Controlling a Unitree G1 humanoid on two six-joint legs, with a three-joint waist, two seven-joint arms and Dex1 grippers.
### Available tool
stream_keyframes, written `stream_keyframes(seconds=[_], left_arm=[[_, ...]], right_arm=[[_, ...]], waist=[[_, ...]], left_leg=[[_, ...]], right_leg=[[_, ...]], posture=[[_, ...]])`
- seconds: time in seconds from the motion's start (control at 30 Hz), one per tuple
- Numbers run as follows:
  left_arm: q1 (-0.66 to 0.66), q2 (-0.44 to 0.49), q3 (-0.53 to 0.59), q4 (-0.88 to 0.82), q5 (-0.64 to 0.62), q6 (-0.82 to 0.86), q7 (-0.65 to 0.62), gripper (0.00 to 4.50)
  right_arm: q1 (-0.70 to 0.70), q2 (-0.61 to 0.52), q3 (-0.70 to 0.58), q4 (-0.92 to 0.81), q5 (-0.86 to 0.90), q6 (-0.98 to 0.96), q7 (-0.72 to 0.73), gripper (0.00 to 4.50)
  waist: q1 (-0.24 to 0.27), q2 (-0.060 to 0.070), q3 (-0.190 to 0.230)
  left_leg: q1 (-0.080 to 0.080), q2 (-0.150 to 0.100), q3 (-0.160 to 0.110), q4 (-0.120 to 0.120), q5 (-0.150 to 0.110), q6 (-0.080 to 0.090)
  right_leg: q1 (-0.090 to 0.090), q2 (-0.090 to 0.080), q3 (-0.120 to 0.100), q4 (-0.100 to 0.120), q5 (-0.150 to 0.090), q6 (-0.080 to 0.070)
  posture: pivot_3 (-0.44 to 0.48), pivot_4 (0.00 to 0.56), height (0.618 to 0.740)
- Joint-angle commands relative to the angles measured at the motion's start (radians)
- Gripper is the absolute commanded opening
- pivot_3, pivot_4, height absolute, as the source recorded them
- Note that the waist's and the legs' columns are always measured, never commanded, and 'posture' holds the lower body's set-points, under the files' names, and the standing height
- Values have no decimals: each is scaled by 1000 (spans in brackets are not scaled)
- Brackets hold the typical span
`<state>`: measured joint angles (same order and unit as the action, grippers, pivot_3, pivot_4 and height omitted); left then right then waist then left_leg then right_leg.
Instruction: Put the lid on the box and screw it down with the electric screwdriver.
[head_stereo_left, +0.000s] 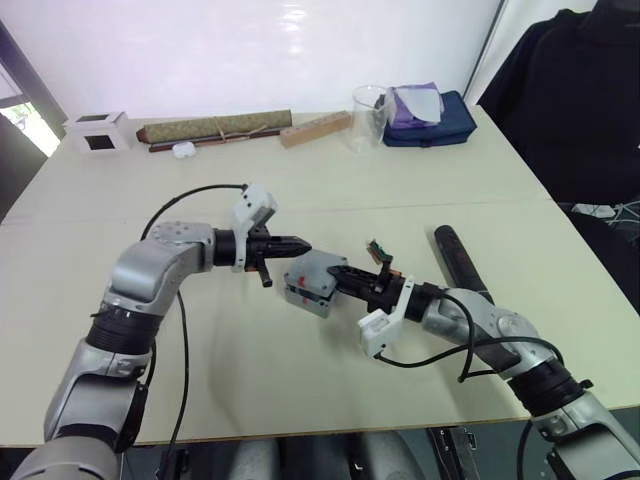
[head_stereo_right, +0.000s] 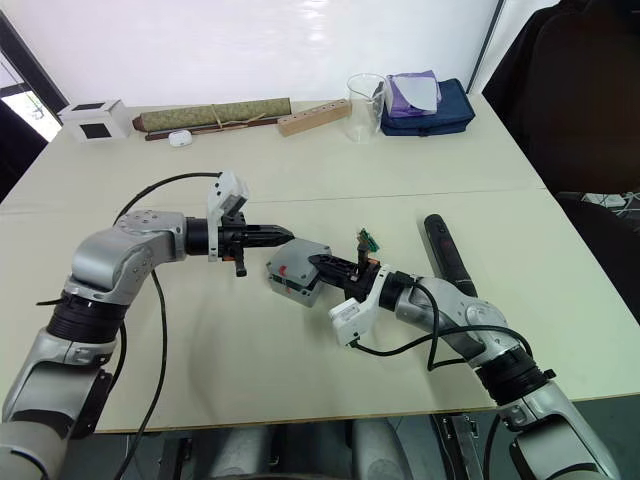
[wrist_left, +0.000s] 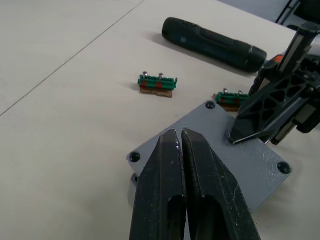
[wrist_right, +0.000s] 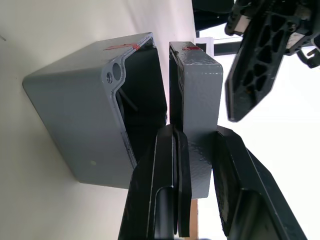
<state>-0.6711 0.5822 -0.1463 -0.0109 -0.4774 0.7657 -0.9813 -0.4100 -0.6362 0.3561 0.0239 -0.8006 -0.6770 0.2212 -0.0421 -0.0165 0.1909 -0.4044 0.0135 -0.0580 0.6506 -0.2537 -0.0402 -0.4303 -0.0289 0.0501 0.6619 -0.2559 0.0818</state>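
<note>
Clamping our right end effector (wrist_right: 197, 150) on the rigid grey square lid (wrist_right: 196, 107) just above the grey box (wrist_right: 95, 105) mid-surface (light, smooth: pinch its edges); left end effector (wrist_left: 181, 145) shut, empty.

Left end effector (head_stereo_left: 290, 243) fingers pressed together, pointing at right end effector (head_stereo_left: 340, 277), whose fingers clamp lid (wrist_left: 235, 165).

Looks like a lab or workshop bench to me: big plain cream table (head_stereo_left: 300, 190) against a bare white wall (head_stereo_left: 250, 50), with small green terminal-block boards (wrist_left: 157, 83) lying mid-frame and a clear plastic beaker (head_stereo_left: 368, 118), wooden block (head_stereo_left: 315, 128) and small white cube with a black window (head_stereo_left: 97, 131) along the top.
</note>
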Motion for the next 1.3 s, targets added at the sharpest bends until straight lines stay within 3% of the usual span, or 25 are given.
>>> stream_keyframes(seconds=[0.03, 1.3], left_arm=[[1, -2, -5, -32, 16, -26, -4, 90], [19, -26, -65, -14, 104, -77, -18, 90]], right_arm=[[-1, 7, 6, -17, -7, -16, -21, 419], [13, -4, 28, 23, -60, -9, -62, 419]], waist=[[0, 0, 0], [1, 0, 0]], left_leg=[[0, 0, 0, 0, 0, 0], [1, 0, 0, 1, 0, 0]], right_leg=[[0, 0, 0, 0, 0, 0], [1, 0, 0, 1, 0, 0]], posture=[[0, 150, 740], [0, 150, 740]])
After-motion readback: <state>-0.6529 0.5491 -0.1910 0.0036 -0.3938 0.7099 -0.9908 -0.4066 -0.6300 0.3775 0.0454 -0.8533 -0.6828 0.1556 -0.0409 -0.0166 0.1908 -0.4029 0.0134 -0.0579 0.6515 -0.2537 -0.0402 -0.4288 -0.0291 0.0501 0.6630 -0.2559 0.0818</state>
